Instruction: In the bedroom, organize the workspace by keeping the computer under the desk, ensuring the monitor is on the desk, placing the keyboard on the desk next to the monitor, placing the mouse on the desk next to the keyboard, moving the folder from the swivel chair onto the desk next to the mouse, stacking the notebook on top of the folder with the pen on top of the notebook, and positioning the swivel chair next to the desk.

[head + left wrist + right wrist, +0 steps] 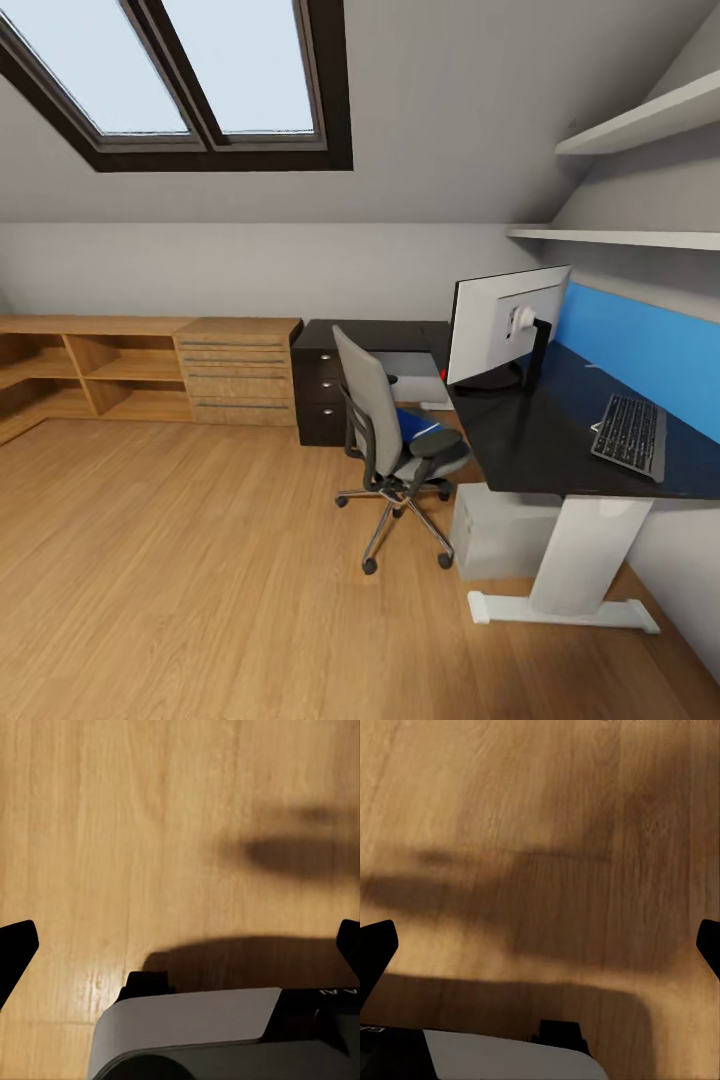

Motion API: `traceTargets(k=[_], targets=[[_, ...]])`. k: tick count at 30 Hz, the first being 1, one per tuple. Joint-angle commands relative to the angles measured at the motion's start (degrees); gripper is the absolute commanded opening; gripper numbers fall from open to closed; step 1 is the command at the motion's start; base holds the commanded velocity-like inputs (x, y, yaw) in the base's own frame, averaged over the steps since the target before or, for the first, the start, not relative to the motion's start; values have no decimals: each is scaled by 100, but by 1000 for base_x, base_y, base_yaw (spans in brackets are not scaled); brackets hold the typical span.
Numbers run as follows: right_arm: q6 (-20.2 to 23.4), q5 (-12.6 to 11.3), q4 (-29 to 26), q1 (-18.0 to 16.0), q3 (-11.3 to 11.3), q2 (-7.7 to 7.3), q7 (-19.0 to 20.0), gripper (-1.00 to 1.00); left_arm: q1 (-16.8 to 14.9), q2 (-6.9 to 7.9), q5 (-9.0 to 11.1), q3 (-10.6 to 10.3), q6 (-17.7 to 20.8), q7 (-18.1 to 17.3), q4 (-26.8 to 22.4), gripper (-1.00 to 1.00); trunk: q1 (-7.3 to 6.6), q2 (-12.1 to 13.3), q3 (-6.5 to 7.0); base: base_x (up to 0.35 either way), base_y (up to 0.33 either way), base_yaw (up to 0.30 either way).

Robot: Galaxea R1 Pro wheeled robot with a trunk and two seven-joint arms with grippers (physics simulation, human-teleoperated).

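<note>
The desk (520, 440) stands at the right, with a black top, a blue back panel and a white leg. The monitor (505, 330) stands on it with its pale back toward me. The keyboard (632, 435) lies on the desk's near right part. The swivel chair (385, 430) faces the desk, and the blue folder (415, 424) lies on its seat. The grey computer (498, 530) sits under the desk. The mouse, notebook and pen are out of view. My left gripper (180, 945) and right gripper (540, 945) are both open, hanging over bare wooden floor with nothing between the fingers.
A dark drawer cabinet (322, 392) stands left of the chair, with a light wooden drawer chest (236, 372) and low wooden shelves (90, 372) beyond it. Wall shelves (640, 125) hang above the desk under a sloped ceiling. Wooden floor (200, 580) spreads between me and the chair.
</note>
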Motion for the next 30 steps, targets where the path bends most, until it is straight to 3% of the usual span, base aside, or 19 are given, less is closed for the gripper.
traceTargets(k=[1,6,17,30], targets=[[-17,46,-1,-3,-36,-4,12,100,-1,2,3,-7,-28,5,-1,100,0,-3,-5,0,0,3],[-19,48,-6,-3,-38,-9,12,100,-1,22,4,-7,-48,5,-1,100,0,-3,-5,22,15,2],[-13,41,17,-3,-47,-106,8,100,-1,-6,-22,-39,-61,-18,23,100,0,-3,-5,247,172,0],[-25,45,3,-3,-48,-125,4,100,-1,1,-17,-29,-368,-21,46,100,0,-3,-5,219,179,0]])
